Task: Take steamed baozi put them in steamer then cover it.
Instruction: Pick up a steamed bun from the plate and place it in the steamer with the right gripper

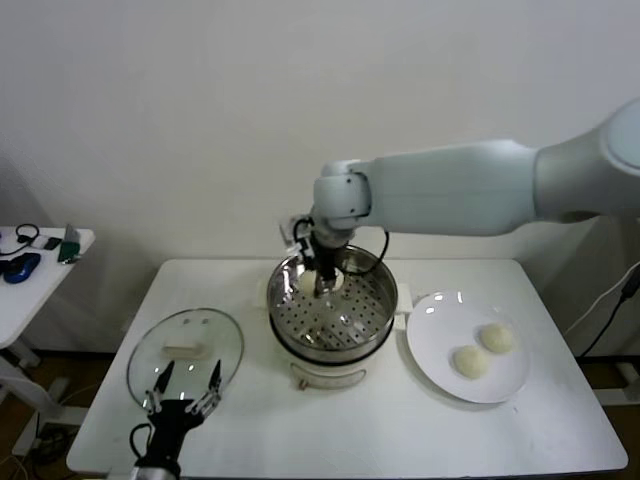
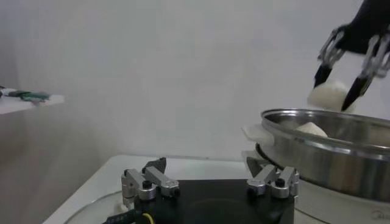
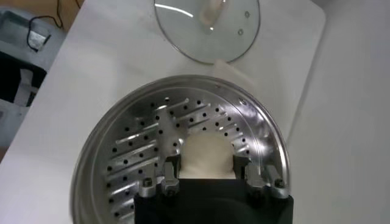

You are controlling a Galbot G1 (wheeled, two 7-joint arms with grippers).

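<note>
White table: right gripper [image 1: 326, 283] holds baozi [image 3: 208, 156] over steamer [image 1: 378, 330].

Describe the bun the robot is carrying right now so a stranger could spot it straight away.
Find the round shiny stainless-steel steamer pot at the middle of the white table. The right gripper hangs over its middle, shut on a smooth cream-white dough bun. Unlike the two buns lying on the flat white plate, it is held above the perforated tray.

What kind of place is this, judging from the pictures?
Probably a robot test room staged as a kitchen, not a real one: a plain white table against a bare wall, a round shiny steel steamer, and a side desk with cables and gadgets.
</note>
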